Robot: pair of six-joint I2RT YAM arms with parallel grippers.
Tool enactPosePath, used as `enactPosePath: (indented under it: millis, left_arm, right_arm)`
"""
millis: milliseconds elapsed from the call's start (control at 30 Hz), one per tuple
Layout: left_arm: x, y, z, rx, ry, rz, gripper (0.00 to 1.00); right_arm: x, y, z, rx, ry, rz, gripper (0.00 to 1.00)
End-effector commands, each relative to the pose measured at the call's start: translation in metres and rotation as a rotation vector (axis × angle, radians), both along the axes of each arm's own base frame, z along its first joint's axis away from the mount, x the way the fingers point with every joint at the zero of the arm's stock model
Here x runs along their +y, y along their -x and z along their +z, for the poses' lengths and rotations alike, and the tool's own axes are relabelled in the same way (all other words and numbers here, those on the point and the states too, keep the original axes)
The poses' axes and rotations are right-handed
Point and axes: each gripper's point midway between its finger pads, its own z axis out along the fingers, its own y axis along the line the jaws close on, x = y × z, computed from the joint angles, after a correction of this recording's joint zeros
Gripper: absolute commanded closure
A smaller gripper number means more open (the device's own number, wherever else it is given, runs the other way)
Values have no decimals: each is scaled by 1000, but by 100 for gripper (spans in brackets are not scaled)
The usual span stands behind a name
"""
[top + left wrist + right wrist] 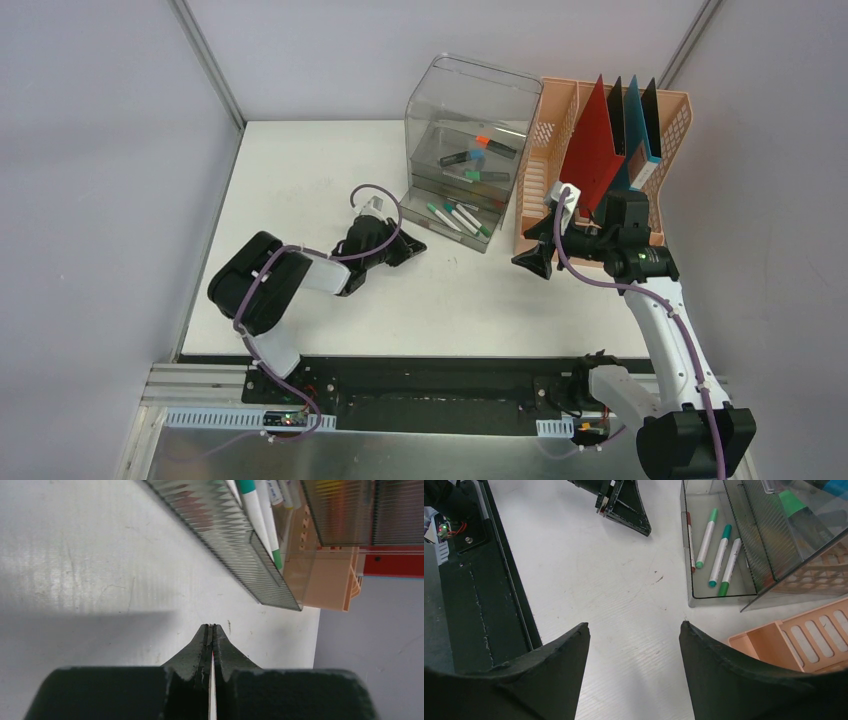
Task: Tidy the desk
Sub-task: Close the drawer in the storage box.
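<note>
**A:** Where is the counter found, taken from the clear box?

**B:** The white counter is spread under the clear box and reaches out to the left and to the near side of it. The box is stood on its far part.

**A:** What is kept in the box?

**B:** The lowest tray is seen standing out toward the near side, and white pens with green caps are laid in it. More markers are seen on a higher level, behind the clear wall.

**A:** And to the right of the box?

**B:** A peach file rack is placed just beside it; whether the two touch cannot be told. A red folder and black and blue folders are stood in it.

**A:** How are the fingers of the left gripper held?

**B:** The left gripper is held low over the counter, just left of the tray's near corner. Its fingers are pressed together. A thin pale line is seen in the seam between them, and what it is cannot be told.

**A:** And the right gripper?

**B:** The right gripper is held to the near right of the box, before the rack. Its fingers are spread wide apart, and only bare counter is seen between them.
</note>
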Motion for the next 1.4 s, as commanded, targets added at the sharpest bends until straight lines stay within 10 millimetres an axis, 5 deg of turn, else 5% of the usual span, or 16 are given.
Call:
enactPosePath:
  millis: [0, 567, 1367]
  left_arm:
    - [0, -19, 4, -2, 46, 72, 100]
    - [-16, -34, -20, 45, 125, 116, 100]
    - [-50, -54, -19, 43, 219, 91, 100]
  right_arm:
    - [2, 3, 9, -50, -18, 28, 31]
    - [2, 4, 10, -52, -20, 32, 31]
    - [3, 6, 11, -50, -20, 42, 31]
